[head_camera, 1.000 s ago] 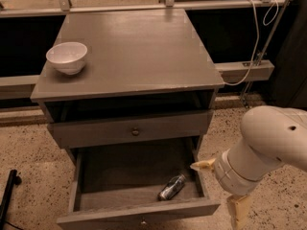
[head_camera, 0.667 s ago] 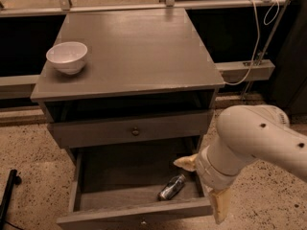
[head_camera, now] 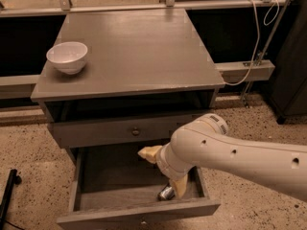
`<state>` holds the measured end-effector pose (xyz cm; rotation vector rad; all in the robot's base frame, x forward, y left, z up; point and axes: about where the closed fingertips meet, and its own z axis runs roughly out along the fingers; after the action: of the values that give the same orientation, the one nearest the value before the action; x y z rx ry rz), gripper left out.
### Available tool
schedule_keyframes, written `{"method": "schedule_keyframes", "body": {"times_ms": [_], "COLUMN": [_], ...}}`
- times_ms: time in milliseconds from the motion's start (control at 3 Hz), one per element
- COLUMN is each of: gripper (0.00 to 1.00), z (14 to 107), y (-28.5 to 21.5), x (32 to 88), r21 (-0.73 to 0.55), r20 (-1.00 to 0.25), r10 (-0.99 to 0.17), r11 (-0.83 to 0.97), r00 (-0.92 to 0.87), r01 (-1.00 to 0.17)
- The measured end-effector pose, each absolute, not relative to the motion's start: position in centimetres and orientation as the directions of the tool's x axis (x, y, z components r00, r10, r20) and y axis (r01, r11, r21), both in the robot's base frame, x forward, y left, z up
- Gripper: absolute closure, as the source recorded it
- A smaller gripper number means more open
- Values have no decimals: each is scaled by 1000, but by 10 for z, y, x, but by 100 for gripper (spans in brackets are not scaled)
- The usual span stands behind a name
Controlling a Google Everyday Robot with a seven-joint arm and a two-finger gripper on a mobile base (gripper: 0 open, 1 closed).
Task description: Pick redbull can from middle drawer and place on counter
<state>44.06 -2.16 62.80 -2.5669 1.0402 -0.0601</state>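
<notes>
Camera view: counter [head_camera: 139, 47] top is bare apart from a white bowl [head_camera: 67, 56] sitting upright by the left edge, closer to the front-left corner than the back-left one. Under the front edge there is an open slot, then a closed upper drawer [head_camera: 110, 133] with a small round knob [head_camera: 135, 132]. The middle drawer [head_camera: 91, 195] is pulled out well past the counter's front edge, floor and low side walls in view. The arm [head_camera: 249, 157] comes in from the right, below the front-right corner, white and jointed, and reaches down into the drawer's right half. Gripper [head_camera: 162, 174] is inside the drawer, fingers spread wide: one tan finger [head_camera: 149, 153] points left toward the drawer's middle, the other points down at the front board. It grips nothing. Redbull can [head_camera: 166, 192] is on the drawer floor, front-right part, close to the front board, on the side of the counter's front-right corner. Only a small shiny bit shows; the rest is hidden by the lower finger and wrist. The lower finger is right beside the can; can't tell if it touches. A white cable [head_camera: 252, 42] hangs off the rail behind the back-right corner. Speckled floor [head_camera: 29, 152] all round, dark bar [head_camera: 8, 195] low on the left.
</notes>
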Motion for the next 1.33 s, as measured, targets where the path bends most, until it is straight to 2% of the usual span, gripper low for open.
{"method": "schedule_keyframes", "body": {"times_ms": [333, 667, 1333], "gripper": [0, 0, 0], "z": [636, 623, 541], "y": [-18, -28, -101], "x": [450, 458, 508], "r21": [-392, -318, -269], "r20": [-85, -84, -126], "r10": [-682, -686, -701], "r11": [-647, -668, -657], "r00": [726, 722, 702], "r01": [-654, -672, -704]}}
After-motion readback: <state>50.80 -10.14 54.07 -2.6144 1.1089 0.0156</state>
